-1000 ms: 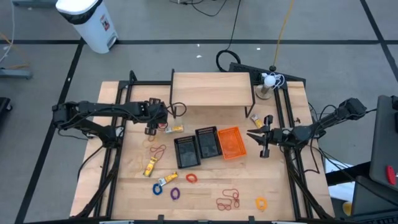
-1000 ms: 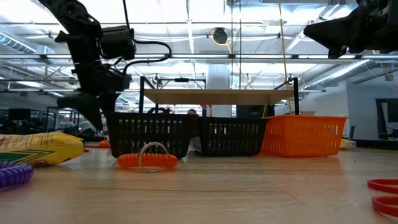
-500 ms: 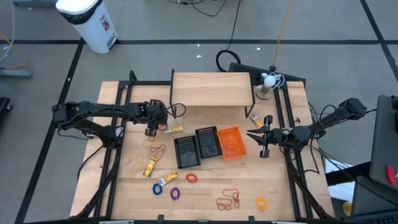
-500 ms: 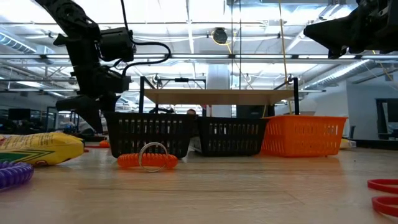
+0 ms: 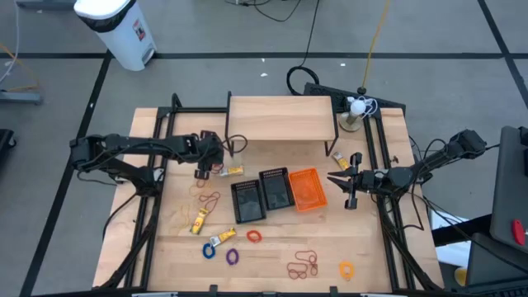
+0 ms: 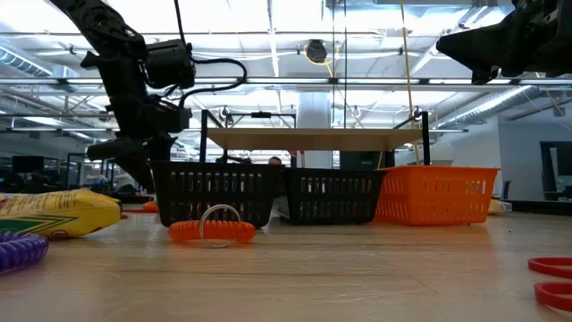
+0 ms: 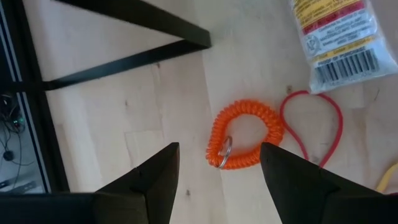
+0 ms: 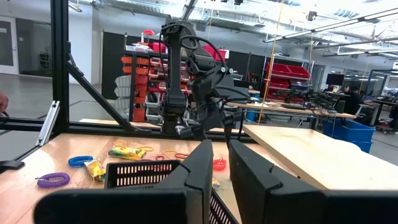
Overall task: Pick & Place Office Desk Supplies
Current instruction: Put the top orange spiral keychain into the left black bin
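An orange coil wrist ring [image 7: 244, 133] with a small metal key ring lies flat on the wooden table [image 5: 272, 247], touching a thin red elastic loop [image 7: 314, 127] just beside a yellow-labelled packet [image 7: 336, 43]. The left gripper [image 7: 217, 168] hovers directly above the coil, fingers spread wide and empty. Three small baskets (two black, one orange [image 5: 304, 188]) sit mid-table. The right gripper [image 5: 346, 183] waits beside the orange basket, fingers nearly closed on nothing
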{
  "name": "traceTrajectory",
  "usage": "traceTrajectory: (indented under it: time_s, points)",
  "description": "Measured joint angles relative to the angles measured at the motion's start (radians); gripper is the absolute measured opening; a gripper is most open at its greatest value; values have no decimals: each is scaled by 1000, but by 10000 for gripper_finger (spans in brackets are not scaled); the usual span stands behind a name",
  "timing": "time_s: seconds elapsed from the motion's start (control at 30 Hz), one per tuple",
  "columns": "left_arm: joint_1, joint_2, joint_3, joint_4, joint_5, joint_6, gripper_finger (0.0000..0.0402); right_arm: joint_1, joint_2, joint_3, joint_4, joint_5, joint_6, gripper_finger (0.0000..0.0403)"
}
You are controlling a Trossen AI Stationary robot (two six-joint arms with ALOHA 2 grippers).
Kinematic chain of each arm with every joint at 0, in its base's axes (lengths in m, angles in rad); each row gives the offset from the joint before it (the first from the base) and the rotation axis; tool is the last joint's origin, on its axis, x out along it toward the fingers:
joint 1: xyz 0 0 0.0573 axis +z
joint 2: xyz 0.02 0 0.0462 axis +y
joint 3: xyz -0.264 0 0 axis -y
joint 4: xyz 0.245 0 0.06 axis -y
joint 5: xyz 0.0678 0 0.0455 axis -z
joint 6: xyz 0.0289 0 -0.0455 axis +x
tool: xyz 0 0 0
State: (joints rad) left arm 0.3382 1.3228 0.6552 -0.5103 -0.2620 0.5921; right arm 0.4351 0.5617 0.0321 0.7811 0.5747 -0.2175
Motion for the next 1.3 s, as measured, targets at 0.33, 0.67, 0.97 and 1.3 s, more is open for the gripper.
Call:
traceTrajectory:
  time_s: [0.33, 0.67, 0.97, 1.3]
  points:
    - [48, 0, 0, -10, 52, -11, 225, 0, 0, 0, 0, 0, 0, 45]
    - [83, 0, 0, -31, 138, -44, 225, 0, 0, 0, 0, 0, 0, 45]
    - [111, 16, 0, -35, 163, -76, 225, 0, 0, 0, 0, 0, 1, 45]
    - [89, 145, 5, -1, 60, -41, 225, 0, 0, 0, 0, 4, 15, 45]
